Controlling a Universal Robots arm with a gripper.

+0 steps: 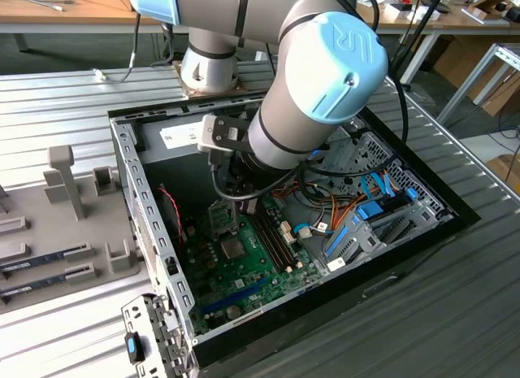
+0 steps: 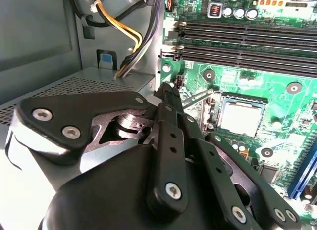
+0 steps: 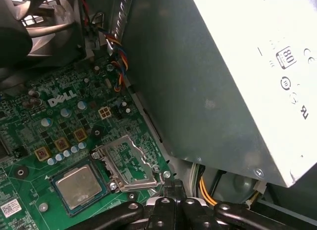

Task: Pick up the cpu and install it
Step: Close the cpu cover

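Hovering: gripper [image 2: 171, 91] over green board [image 3: 74, 116] | fingers closed, empty | cpu [image 3: 79, 185] seated in socket

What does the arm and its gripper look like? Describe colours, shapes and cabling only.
The arm is built of thick silver-grey tubes with round joints wearing pale blue caps; black cables run along it. The gripper is matte black: flat linkage bars joined by silver screw heads, narrowing to slim fingers.
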